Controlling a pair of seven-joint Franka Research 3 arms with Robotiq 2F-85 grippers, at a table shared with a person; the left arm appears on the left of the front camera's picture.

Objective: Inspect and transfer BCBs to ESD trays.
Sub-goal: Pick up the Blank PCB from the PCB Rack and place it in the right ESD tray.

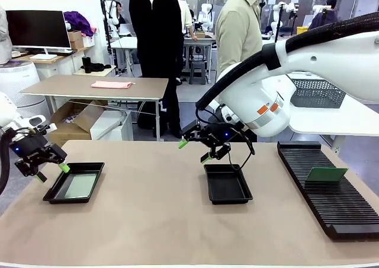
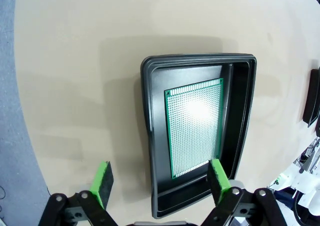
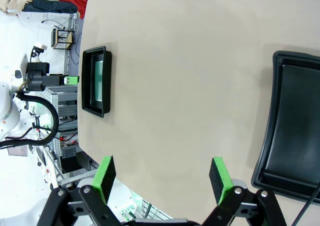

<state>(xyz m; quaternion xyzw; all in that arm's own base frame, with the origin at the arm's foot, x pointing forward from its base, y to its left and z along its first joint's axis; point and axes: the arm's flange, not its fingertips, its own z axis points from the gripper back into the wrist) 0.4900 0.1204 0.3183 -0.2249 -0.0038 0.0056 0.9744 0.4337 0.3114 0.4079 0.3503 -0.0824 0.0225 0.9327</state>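
- I see one board (image 2: 194,128) lying flat on the floor of the left tray (image 2: 150,136), green face up with a glare spot in its middle. It sits toward one long wall, so a strip of black floor shows along the other.
- In the front view that tray (image 1: 59,194) sits at the left of the tabletop (image 1: 154,220), near my left arm.
- My left tool (image 2: 160,181) hangs above the tray's left side with its jaws wide and nothing between the pads. One pad is over bare tabletop just beside the rim, and the other is over the board's corner.
- A second board (image 1: 326,174) stands on edge in the rack (image 1: 331,209), a long black ribbed piece along the right side of the tabletop.
- The middle tray (image 1: 227,185) lies between the left tray and the rack, well apart from both, its black floor bare.
- My right tool (image 1: 194,151) is up above the far left corner of the middle tray, jaws wide and holding nothing. From its own wrist it looks down on plain tabletop, with that tray (image 3: 295,141) off to one side.
- Two people (image 1: 157,42) stand beyond the far edge of the tabletop.
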